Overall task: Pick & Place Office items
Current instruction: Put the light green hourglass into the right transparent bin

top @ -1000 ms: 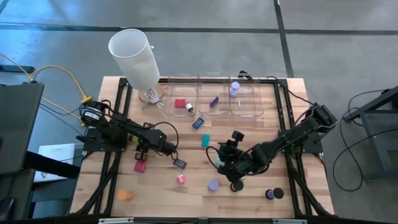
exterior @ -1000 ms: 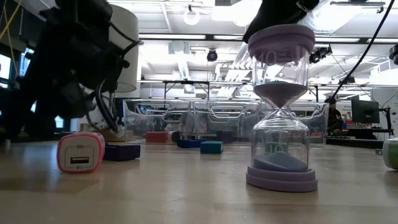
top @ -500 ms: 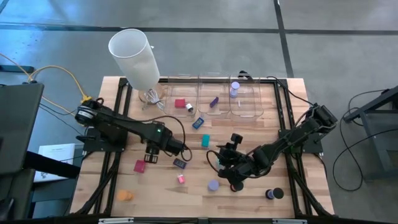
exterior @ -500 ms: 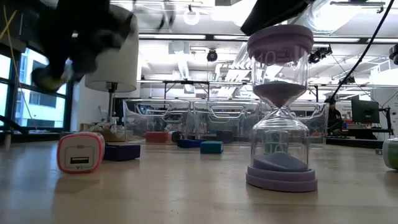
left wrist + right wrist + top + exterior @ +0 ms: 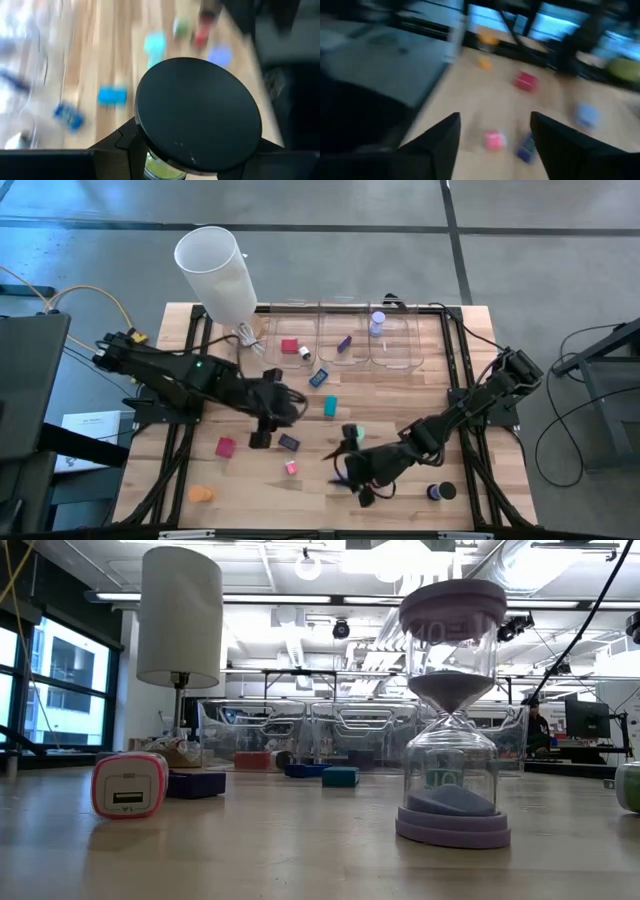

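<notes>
The black disc (image 5: 197, 115) sits clamped in the left claw (image 5: 262, 432), over the surface (image 5: 400, 395) just beside a dark blue rectangle (image 5: 289, 442). Best carried level, lifted clear of a bin wall, then released low. The right claw (image 5: 352, 472) gapes empty. The clear bins (image 5: 345, 362) hold a red block (image 5: 290, 347), a purple piece (image 5: 344, 342) and a lavender cylinder (image 5: 376, 323), each in its own bin.
</notes>
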`<state>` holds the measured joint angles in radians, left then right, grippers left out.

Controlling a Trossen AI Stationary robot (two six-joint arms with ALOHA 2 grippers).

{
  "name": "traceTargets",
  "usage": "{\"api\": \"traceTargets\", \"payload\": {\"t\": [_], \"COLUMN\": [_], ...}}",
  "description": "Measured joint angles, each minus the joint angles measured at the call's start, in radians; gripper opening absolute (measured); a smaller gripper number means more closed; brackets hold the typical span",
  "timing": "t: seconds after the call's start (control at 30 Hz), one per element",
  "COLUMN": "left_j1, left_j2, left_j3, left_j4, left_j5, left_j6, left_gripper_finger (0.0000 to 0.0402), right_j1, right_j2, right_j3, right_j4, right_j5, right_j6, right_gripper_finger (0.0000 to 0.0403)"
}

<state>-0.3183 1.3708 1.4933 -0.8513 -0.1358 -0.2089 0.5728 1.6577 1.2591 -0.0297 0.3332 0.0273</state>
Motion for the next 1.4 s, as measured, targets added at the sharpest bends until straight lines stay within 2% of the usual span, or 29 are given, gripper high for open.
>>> {"api": "traceTargets", "payload": {"t": [0.07, 0.17, 0.43, 0.57, 0.73, 0.83, 0.97, 1.17, 1.4], "left_j1": [-0.001, -0.015, -0.034, -0.032, -0.033, -0.033, -0.032, -0.033, -0.03], "left_j2": [0.001, 0.016, 0.033, 0.033, 0.033, 0.033, 0.035, 0.062, 0.061], "left_j3": [0.0, 0.0, -0.001, 0.0, 0.0, 0.0, 0.0, -0.001, 0.001], "left_j4": [0.118, 0.288, 0.662, 0.787, 0.849, 0.864, 0.871, 0.913, 0.946], "left_j5": [0.004, 0.004, 0.008, 0.007, 0.008, 0.009, 0.008, 0.01, 0.009], "left_j6": [-0.02, -0.032, 0.06, 0.061, 0.055, 0.054, 0.051, 0.041, 0.032], "left_gripper_finger": [0.0162, 0.0162, 0.0162, 0.0162, 0.0162, 0.0162, 0.0162, 0.0162, 0.0162], "right_j1": [0.0, 0.004, 0.09, 0.154, 0.218, 0.229, 0.222, 0.183, 0.14], "right_j2": [0.0, 0.0, 0.0, 0.0, 0.0, 0.0, 0.0, 0.0, 0.0], "right_j3": [0.0, 0.0, 0.0, 0.0, 0.0, 0.0, 0.0, 0.0, 0.0], "right_j4": [0.038, 0.07, 0.166, 0.201, 0.297, 0.38, 0.502, 0.732, 0.829], "right_j5": [-0.054, -0.052, 0.17, 0.374, 0.803, 0.965, 0.99, 0.902, 0.835], "right_j6": [-0.024, -0.064, -0.266, -0.369, -0.58, -0.708, -0.852, -1.09, -1.18], "right_gripper_finger": [0.0251, 0.0262, 0.0257, 0.0257, 0.0256, 0.0256, 0.0256, 0.0256, 0.0256]}}
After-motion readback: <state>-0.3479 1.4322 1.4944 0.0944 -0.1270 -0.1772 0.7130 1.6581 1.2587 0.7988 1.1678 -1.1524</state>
